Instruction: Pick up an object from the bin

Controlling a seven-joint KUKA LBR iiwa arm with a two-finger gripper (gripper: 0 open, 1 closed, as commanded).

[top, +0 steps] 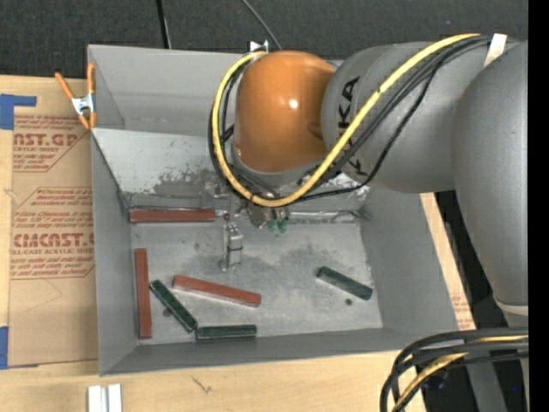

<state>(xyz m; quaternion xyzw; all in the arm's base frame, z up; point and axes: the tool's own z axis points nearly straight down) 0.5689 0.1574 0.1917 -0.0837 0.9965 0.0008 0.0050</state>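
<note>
Camera view: gripper (232,249) hangs under the orange cover (279,114), low over the floor of the bin (154,93), left of centre
Grip state: cannot tell whether open or closed; nothing seen held
Under gripper: bare floor as far as I can judge, no part directly below
Nearest picks: far red bar (171,215) lies along the far wall, its right end just left of the gripper; centre red bar (216,291) lies on the near side of the gripper, apart from it
Others: left red bar (141,292) along the left wall; slanted green bar (173,305) beside it, its near end close to near green bar (226,333); right green bar (345,283) well apart on the right
Task status: nothing picked yet, my read
Risk 1: closing here likely grabs air, since the gripper sits between two bars
Risk 2: all bars lie flat and thin; a descent slightly off pins one or skids it away
Risk 3: far red bar hugs the wall, little room behind it, wall contact likely
Risk 4: slanted and near green bars almost touch, a grab there may drag both
</note>
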